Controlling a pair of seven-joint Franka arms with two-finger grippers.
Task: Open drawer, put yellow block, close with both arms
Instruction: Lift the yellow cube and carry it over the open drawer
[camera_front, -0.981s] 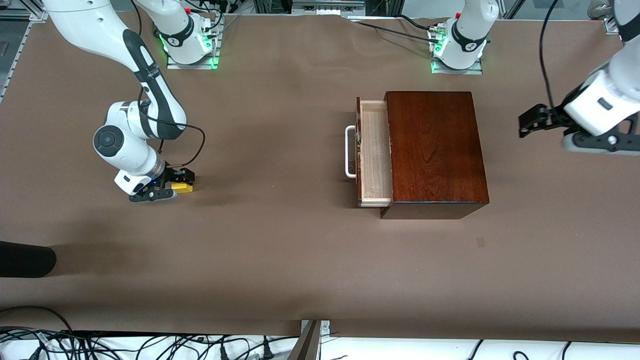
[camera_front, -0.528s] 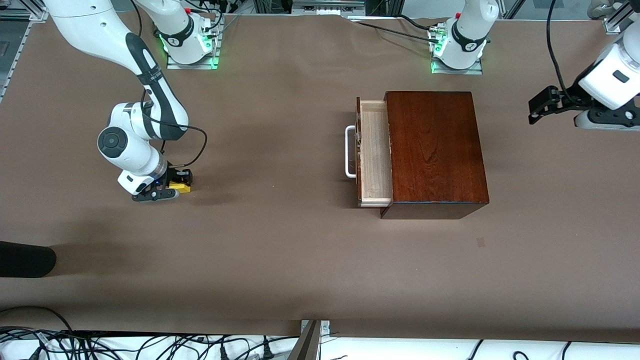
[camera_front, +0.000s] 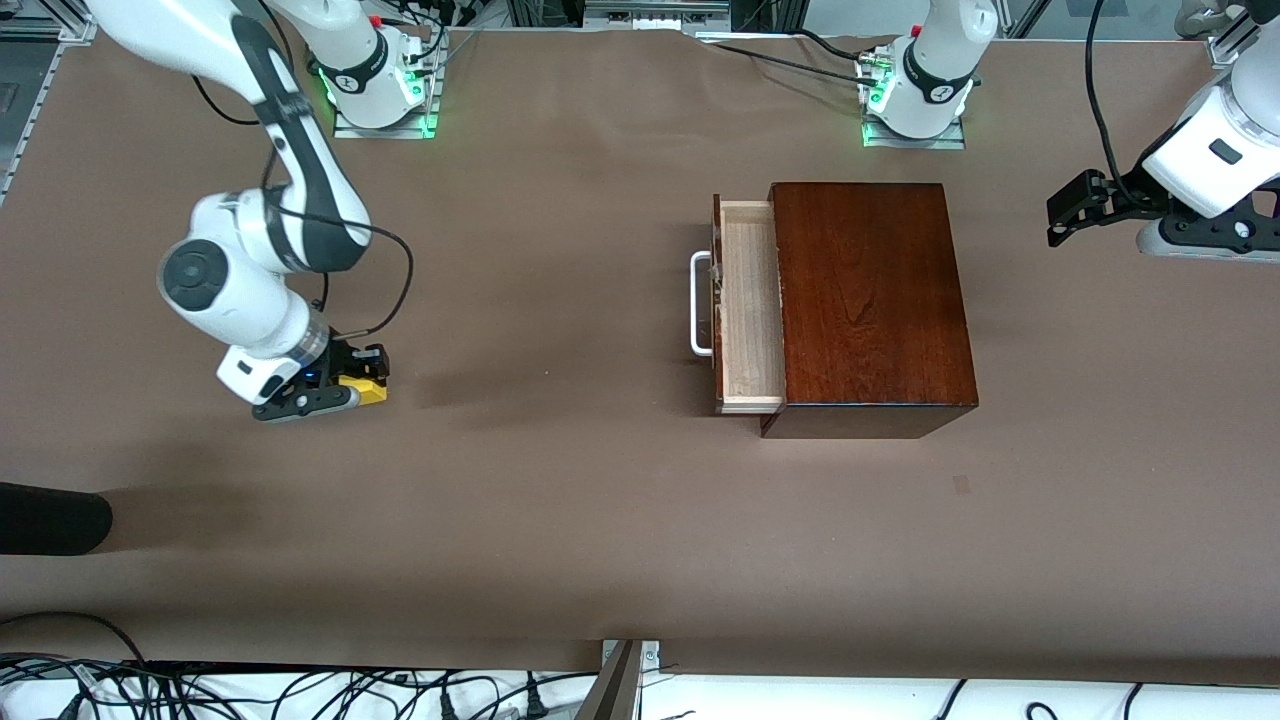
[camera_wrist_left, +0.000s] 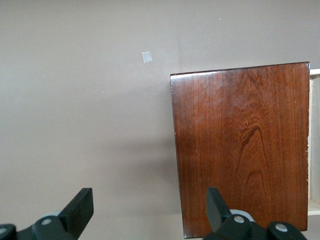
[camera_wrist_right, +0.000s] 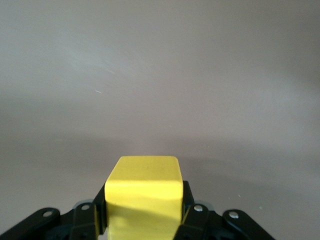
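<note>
Right claw (camera_front: 352, 383) grips the yellow block (camera_front: 366, 388) between its fingers, low over the bench (camera_front: 560, 500) at the right arm's end. Well apart, the drawer (camera_front: 748, 305) stands partly pulled out of its box (camera_front: 870, 300). Left claw (camera_front: 1068, 213) hangs spread open over the bench's left-arm end.

Drawer (camera_front: 748, 318) pulled out of box (camera_front: 870, 300) toward the right arm's end, block (camera_front: 366, 390) well apart there
</note>
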